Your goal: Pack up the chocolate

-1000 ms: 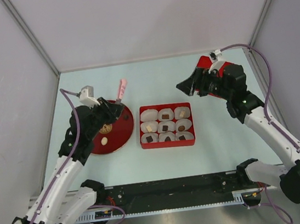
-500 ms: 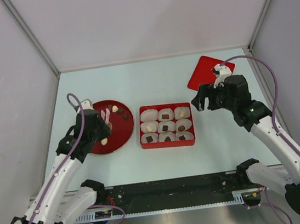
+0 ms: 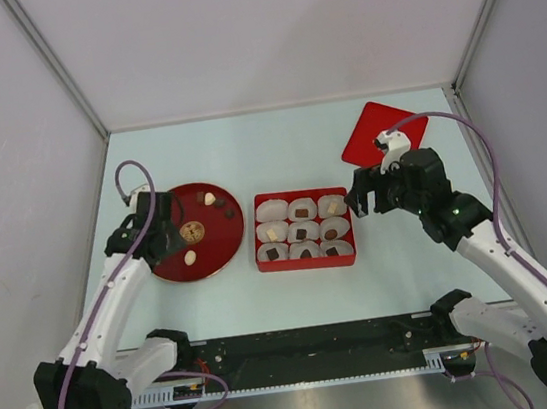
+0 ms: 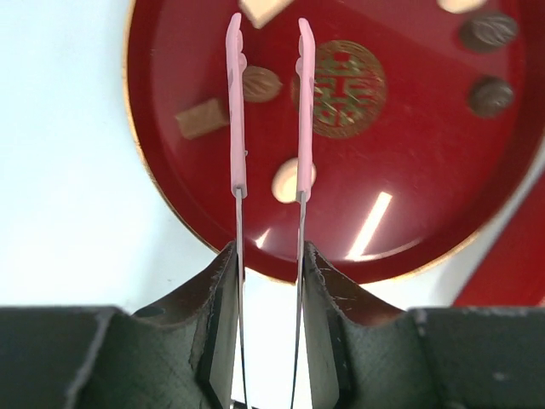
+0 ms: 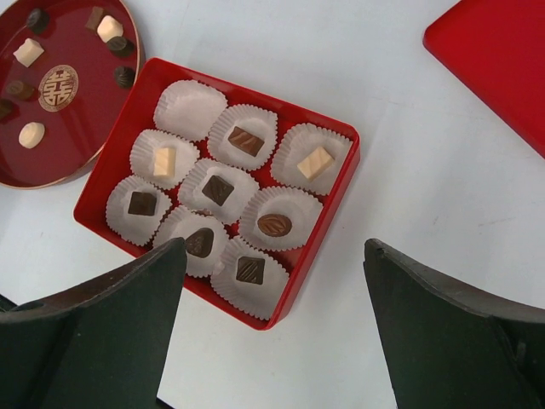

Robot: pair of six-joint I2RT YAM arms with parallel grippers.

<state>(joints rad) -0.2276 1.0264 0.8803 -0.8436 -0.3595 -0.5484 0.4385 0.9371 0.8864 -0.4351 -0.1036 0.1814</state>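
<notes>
Several chocolates lie loose on the round red plate (image 3: 226, 243) (image 4: 426, 170), among them a brown oval (image 4: 260, 83) and a cream round one (image 4: 286, 181). My left gripper (image 3: 167, 241) (image 4: 268, 256) is shut on the pink-tipped tongs (image 4: 235, 102), which reach out over the plate. Their tips stand apart with the brown oval between them. The red box (image 3: 307, 263) (image 5: 317, 239) holds paper cups, most with one chocolate; the far-left cup (image 5: 190, 109) is empty. My right gripper (image 3: 358, 198) (image 5: 274, 247) hangs open above the box's right edge, holding nothing.
The red lid (image 3: 383, 132) (image 5: 502, 68) lies flat at the far right of the pale table. Grey walls close in the left, back and right sides. The arm bases and a black rail run along the near edge.
My left arm has drawn back to the plate's left edge, swinging the tongs down over the plate. My right gripper came lower and a little toward the near edge.
</notes>
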